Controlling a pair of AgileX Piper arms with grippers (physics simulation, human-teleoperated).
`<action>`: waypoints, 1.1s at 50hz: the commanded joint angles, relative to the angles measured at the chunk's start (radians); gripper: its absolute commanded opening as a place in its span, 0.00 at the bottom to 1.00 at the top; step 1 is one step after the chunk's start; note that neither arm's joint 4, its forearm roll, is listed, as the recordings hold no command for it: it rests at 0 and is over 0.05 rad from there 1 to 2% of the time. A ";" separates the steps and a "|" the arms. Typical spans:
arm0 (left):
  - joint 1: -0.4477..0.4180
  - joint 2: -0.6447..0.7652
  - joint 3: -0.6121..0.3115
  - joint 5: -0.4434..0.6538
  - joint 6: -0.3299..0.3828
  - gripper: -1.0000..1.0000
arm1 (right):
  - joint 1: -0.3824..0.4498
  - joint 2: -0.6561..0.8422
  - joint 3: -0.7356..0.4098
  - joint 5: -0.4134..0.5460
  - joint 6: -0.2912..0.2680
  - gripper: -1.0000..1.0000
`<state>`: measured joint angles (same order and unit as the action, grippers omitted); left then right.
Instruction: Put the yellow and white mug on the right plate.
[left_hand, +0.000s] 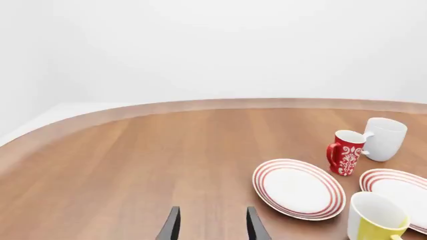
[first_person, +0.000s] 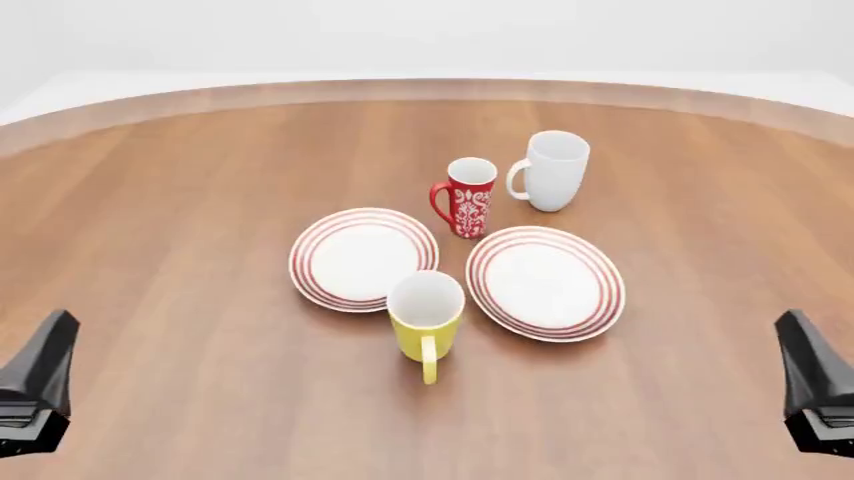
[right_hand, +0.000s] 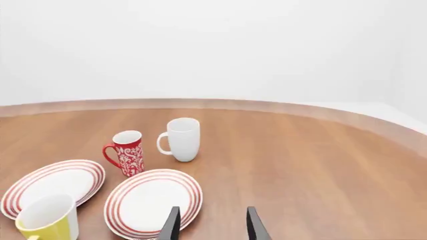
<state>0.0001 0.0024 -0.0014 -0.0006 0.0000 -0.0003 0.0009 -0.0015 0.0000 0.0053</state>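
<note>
The yellow and white mug (first_person: 426, 315) stands upright on the table near the front, its handle toward me, between the two ringed plates and touching neither gripper. It also shows in the wrist views (left_hand: 375, 219) (right_hand: 48, 220). The right plate (first_person: 545, 282) (right_hand: 153, 202) (left_hand: 399, 192) lies just right of the mug and holds nothing. My left gripper (left_hand: 212, 227) is open over bare wood at the front left corner (first_person: 34, 390). My right gripper (right_hand: 211, 226) is open at the front right (first_person: 817, 388), near the right plate's edge.
The left plate (first_person: 363, 258) lies left of the mug with nothing on it. Behind the plates stand a slim red patterned mug (first_person: 466, 196) and a taller white mug (first_person: 551, 170). The table's curved far edge (first_person: 427, 90) runs along the back.
</note>
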 joint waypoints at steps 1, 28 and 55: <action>0.000 0.005 -0.003 -0.001 0.000 1.00 | 0.005 0.002 -0.003 0.001 0.007 1.00; 0.000 0.005 -0.003 -0.001 0.000 1.00 | 0.142 0.339 -0.184 0.062 -0.073 1.00; 0.000 0.005 -0.003 -0.001 0.000 1.00 | 0.432 0.666 -0.595 0.316 0.069 1.00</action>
<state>0.0002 0.0075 -0.0043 -0.0019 -0.0001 0.3366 0.5645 -0.4237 0.1927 0.0202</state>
